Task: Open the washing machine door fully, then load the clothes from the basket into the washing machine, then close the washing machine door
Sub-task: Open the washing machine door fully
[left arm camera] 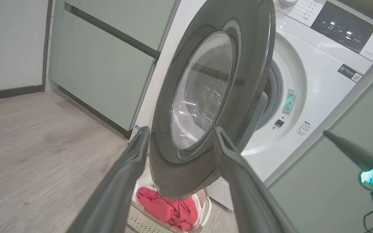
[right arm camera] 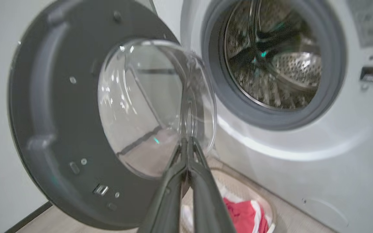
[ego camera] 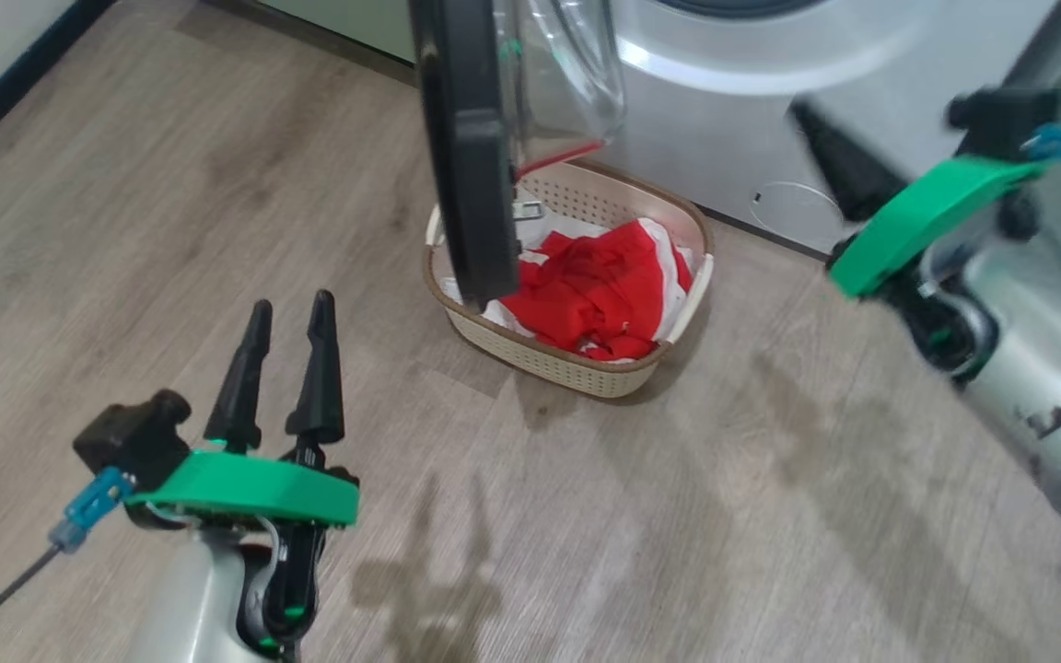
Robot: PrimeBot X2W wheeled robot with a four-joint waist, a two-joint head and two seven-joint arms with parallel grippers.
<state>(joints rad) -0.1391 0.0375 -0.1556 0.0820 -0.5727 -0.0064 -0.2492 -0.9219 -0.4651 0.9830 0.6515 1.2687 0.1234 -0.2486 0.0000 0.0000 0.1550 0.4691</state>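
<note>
My left claw (ego camera: 291, 299), lower left: spread, empty, over the floor. Right claw (ego camera: 807, 115), upper right: pressed together, nothing in it. Centre frame: basket (ego camera: 549, 359) on the floor, red clothes (ego camera: 600, 290) inside, none loaded yet. Door (ego camera: 475, 157) swung out, edge-on, its bottom overhanging the basket's left end. Washing machine (ego camera: 724, 138) behind, drum (right arm camera: 270, 64) exposed. Reckon the door step's about done, loading next. Needs a spread claw dropped onto the clothes from the right, clear of the door.

The washing machine door (ego camera: 473, 157) overhangs the basket (ego camera: 549, 357) on its left; right side clear.
</note>
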